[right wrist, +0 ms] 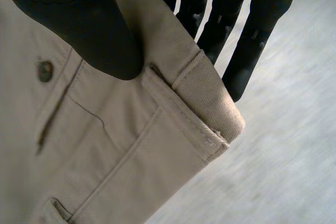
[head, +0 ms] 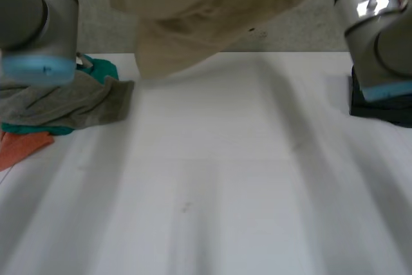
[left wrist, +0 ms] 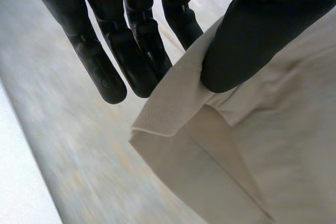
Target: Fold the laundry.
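A white table (head: 225, 178) lies flat before me, with grey floor beyond its far edge. My pair of beige cotton trousers (head: 193, 11) hangs in the air over that far edge. It runs sideways across the head view, and one fold sags almost to the tabletop. My left hand (left wrist: 247, 40) pinches a hemmed corner between thumb and fingers. My right hand (right wrist: 89, 30) clamps the waistband end, close to a dark button (right wrist: 45, 71). At the table's left edge a crumpled grey cloth (head: 64, 104) lies heaped on a teal cloth (head: 103, 67) and an orange cloth (head: 22, 146).
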Robot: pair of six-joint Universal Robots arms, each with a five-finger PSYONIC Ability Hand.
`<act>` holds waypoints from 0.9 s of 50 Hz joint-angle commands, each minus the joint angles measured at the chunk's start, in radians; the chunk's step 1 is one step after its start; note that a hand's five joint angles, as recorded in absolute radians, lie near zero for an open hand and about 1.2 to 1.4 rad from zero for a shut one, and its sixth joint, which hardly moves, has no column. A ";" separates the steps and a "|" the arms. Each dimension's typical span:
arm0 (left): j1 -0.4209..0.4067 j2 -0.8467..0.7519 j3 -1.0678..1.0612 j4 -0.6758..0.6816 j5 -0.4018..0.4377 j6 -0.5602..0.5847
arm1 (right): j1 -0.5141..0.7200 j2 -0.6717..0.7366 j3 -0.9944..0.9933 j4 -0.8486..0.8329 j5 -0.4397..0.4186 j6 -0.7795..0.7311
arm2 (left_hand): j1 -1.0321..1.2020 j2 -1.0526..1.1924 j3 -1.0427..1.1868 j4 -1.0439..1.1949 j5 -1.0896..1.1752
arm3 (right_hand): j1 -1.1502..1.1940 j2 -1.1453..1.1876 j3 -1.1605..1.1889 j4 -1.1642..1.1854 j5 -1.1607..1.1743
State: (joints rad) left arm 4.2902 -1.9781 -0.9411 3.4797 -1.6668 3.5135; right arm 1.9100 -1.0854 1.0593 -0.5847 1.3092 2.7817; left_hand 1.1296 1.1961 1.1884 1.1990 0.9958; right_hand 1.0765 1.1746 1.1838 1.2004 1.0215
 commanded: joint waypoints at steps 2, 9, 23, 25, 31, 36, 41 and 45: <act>-0.009 0.044 -0.477 -0.002 0.067 -0.024 | 0.006 0.030 0.267 0.223 -0.047 -0.125 | 0.267 0.200 0.208 0.197 0.226 | 0.320 0.222 0.212 0.196 0.200; -0.067 0.021 -0.789 -0.004 0.099 0.021 | 0.015 0.093 0.444 0.308 -0.042 -0.307 | 0.267 0.200 0.208 0.197 0.226 | 0.320 0.222 0.212 0.196 0.200; -0.109 0.369 -0.958 -0.677 0.139 0.148 | -0.071 -0.241 0.610 1.115 0.015 -0.577 | 0.267 0.200 0.208 0.197 0.226 | 0.320 0.222 0.212 0.196 0.200; -0.112 0.409 -0.964 -0.797 0.177 0.163 | -0.098 -0.299 0.642 1.219 -0.017 -0.641 | 0.267 0.200 0.208 0.197 0.226 | 0.320 0.222 0.212 0.196 0.200; -0.112 0.403 -0.924 -0.854 0.226 0.216 | -0.138 -0.338 0.645 1.218 -0.143 -0.723 | 0.267 0.200 0.208 0.197 0.226 | 0.320 0.222 0.212 0.196 0.200; -0.093 0.286 -0.814 -0.635 0.182 0.240 | -0.126 -0.219 0.519 1.091 -0.168 -0.517 | 0.267 0.200 0.208 0.197 0.226 | 0.320 0.222 0.212 0.196 0.200; -0.070 0.081 -0.583 -0.322 0.098 0.255 | -0.091 -0.079 0.354 0.894 -0.073 -0.251 | 0.267 0.200 0.208 0.197 0.226 | 0.320 0.222 0.212 0.196 0.200; -0.067 -0.098 -0.374 -0.188 0.082 0.291 | -0.075 0.008 0.271 0.780 0.042 -0.237 | 0.267 0.200 0.208 0.197 0.226 | 0.320 0.222 0.212 0.196 0.200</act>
State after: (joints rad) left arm 4.2135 -1.8230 -1.6042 3.0403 -1.5353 3.7664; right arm 1.8058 -1.2163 1.4695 0.3787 1.1967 2.4338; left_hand 1.1296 1.1984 1.1909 1.1998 1.0064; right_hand 1.0937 1.1746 1.1842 1.2004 1.0216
